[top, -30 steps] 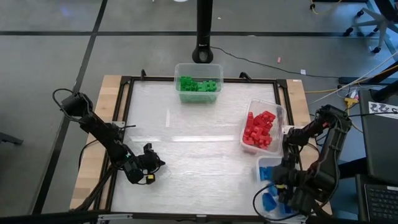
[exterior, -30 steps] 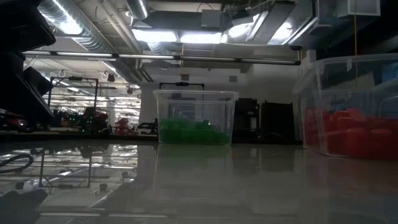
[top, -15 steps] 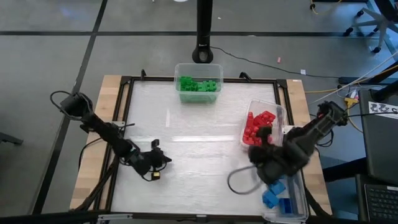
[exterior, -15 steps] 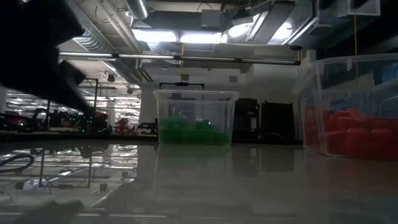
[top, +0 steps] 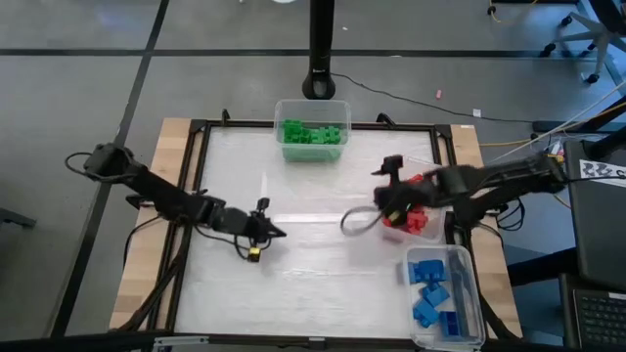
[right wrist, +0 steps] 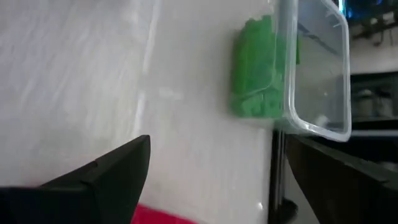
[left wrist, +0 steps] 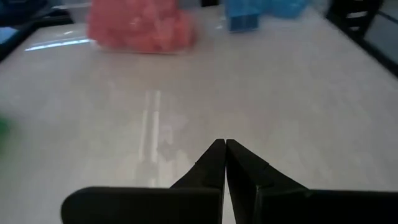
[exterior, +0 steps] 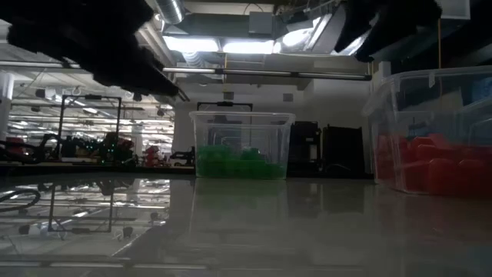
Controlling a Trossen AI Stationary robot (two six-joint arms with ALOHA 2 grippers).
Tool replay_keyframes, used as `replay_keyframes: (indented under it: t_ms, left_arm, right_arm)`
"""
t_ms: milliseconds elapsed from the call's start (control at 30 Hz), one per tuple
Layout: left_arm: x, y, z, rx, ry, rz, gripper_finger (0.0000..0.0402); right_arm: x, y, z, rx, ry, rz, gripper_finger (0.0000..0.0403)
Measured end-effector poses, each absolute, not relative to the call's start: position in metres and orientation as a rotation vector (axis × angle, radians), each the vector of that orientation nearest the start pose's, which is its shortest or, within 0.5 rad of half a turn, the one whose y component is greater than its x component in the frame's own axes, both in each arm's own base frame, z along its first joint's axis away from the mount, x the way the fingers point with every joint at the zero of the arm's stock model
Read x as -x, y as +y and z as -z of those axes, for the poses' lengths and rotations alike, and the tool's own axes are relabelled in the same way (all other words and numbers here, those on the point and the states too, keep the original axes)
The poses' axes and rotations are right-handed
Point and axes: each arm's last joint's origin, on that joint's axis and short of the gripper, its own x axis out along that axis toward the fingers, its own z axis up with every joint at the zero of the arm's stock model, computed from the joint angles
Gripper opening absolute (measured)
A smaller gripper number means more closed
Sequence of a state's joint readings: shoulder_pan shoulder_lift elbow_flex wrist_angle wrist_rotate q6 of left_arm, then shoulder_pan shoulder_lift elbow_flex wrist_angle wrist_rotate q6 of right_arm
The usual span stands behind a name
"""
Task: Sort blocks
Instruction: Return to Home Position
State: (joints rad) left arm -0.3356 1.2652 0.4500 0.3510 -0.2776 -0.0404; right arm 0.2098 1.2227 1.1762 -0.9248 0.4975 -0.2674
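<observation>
The blocks lie sorted in three clear tubs. Green blocks (top: 313, 133) fill the tub at the far edge, also in the low view (exterior: 241, 161) and the right wrist view (right wrist: 258, 68). Red blocks (top: 419, 217) sit in the right-hand tub, blue blocks (top: 435, 288) in the tub at the near right corner. My left gripper (top: 274, 233) is shut and hovers left of the table's middle (left wrist: 224, 146). My right gripper (top: 389, 174) is open above the red tub's left rim, pointing at the green tub (right wrist: 217, 149).
A black post (top: 321, 44) stands behind the green tub. A black frame (top: 196, 176) borders the white table top. A grey cable loop (top: 357, 223) hangs from the right arm over the table's middle. Both arms show as dark shapes at the top of the low view.
My right arm has swung from over the blue tub at the near right corner toward the far edge and the table's middle, and now reaches across the red tub. My left gripper has moved toward the table's right and slightly toward the far edge, staying shut.
</observation>
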Motion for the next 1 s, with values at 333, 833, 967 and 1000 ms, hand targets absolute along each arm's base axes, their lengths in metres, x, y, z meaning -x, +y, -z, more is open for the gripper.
replay_keyframes:
  t_ms: [333,833,967,1000]
  left_arm:
    - [-0.231,-0.039,-0.173,-0.147,0.396,-0.055,0.0004]
    - [-0.207,-0.010,-0.158,-0.015,0.132,0.048,0.0004]
    - [-0.203,0.002,-0.155,0.031,0.132,0.026,0.0004]
    - [-0.203,0.004,-0.153,0.045,0.138,0.012,0.0004]
  right_arm:
    - [-0.141,-0.004,-0.301,0.533,0.302,0.242,0.0372]
    - [-0.087,-0.001,-0.227,0.483,-0.029,0.132,0.0372]
    - [-0.080,-0.002,-0.221,0.467,-0.059,0.140,0.0372]
    - [-0.082,-0.001,-0.216,0.468,-0.048,0.133,0.0372]
